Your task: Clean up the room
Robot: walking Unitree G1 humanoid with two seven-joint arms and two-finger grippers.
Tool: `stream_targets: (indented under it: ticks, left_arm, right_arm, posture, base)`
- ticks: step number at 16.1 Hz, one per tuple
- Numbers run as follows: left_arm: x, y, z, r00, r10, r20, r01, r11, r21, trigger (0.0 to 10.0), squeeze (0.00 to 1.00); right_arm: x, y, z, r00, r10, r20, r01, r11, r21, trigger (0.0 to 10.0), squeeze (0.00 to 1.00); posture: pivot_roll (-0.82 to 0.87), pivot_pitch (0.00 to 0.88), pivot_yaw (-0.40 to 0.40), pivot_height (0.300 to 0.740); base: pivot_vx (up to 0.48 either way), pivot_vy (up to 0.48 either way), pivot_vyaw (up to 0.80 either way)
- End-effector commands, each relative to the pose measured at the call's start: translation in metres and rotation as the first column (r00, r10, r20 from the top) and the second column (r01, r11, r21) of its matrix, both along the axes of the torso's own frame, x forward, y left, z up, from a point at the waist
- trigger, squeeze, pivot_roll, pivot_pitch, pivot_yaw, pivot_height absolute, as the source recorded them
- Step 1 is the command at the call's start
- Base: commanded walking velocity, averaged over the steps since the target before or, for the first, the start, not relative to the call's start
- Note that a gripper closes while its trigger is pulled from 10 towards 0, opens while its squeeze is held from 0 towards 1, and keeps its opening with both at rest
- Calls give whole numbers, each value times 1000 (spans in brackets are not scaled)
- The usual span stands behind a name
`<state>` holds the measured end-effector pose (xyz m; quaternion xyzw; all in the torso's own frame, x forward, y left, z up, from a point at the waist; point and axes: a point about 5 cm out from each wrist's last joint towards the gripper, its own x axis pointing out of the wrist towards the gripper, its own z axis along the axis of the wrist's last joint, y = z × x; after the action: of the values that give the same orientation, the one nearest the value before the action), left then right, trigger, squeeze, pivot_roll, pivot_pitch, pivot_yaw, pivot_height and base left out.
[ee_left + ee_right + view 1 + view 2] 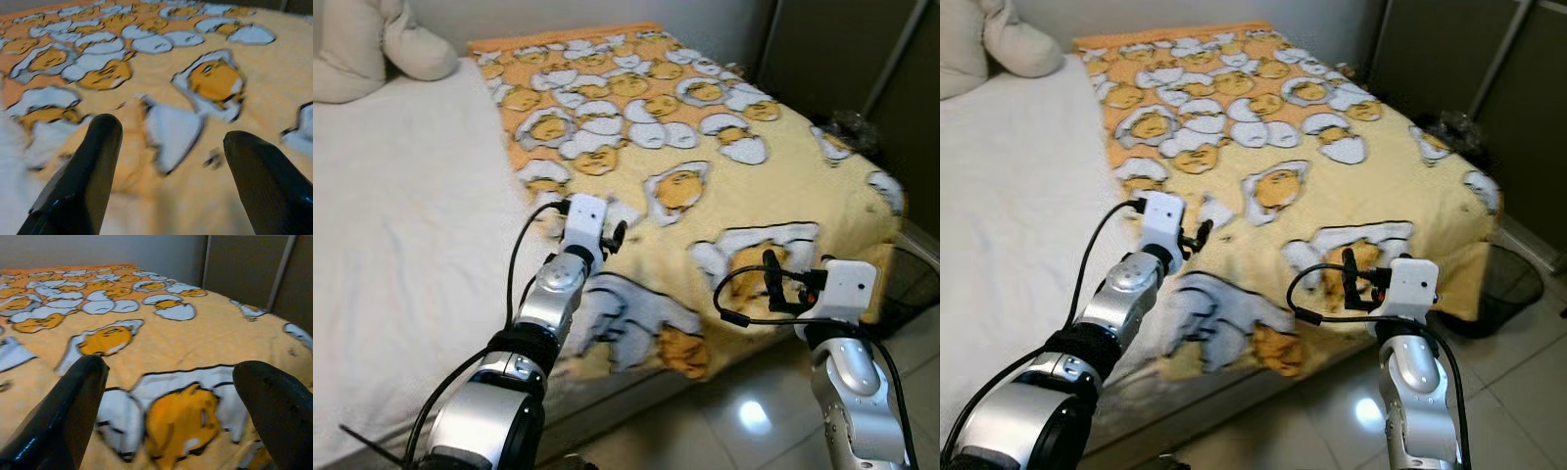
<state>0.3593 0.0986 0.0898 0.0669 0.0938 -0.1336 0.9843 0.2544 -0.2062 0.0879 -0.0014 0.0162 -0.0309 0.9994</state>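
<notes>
Soft, limp yellow blanket [705, 147] drapes over the bed's [401, 225] foot edge, so with left gripper [166, 147] and right gripper [171, 382] both spread wide and empty, you'd best pinch its rumpled near corner.

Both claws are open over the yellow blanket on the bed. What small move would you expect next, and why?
Probably the left claw dips and closes on the rumpled fold of the yellow blanket between its fingers. Both claws are open and hold nothing; the right claw hovers above flatter cloth near the bed's foot.
</notes>
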Motion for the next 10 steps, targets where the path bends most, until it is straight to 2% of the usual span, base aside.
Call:
stream_targets:
  ticks: [1, 4, 8, 9, 10]
  left_arm:
    - [4, 4, 5, 1000, 4, 13, -4, 1000, 27, 10000, 0]
    - [5, 3, 6, 1000, -14, 5, 14, 1000, 16, 10000, 0]
    - [-1, -12, -9, 993, -70, -99, 67, 997, -33, 10000, 0]
    - [-4, -16, -16, 987, -73, -146, 67, 996, -51, 10000, 0]
    - [-9, -21, -24, 978, -66, -198, 53, 996, -71, 10000, 0]
  right_arm:
    - [1, 4, 3, 1000, 8, 12, -8, 1000, 7, 10000, 0]
    - [3, 7, 3, 1000, 13, 15, -13, 1000, 12, 10000, 0]
    - [-6, 8, 4, 1000, 23, 14, -24, 999, 22, 10000, 0]
    - [-17, 7, 4, 999, 44, 0, -44, 999, 19, 10000, 0]
    - [-36, 1, 1, 997, 59, -48, -59, 998, 5, 10000, 0]
  posture:
    - [-163, 0, 61, 740]
    - [-161, 0, 65, 740]
    - [-180, 0, 46, 740]
    - [-209, 13, 27, 740]
    - [-243, 64, 9, 740]
  base:
    - [0, 0, 0]
    - [0, 0, 0]
    - [0, 0, 0]
    - [0, 0, 0]
    - [0, 0, 0]
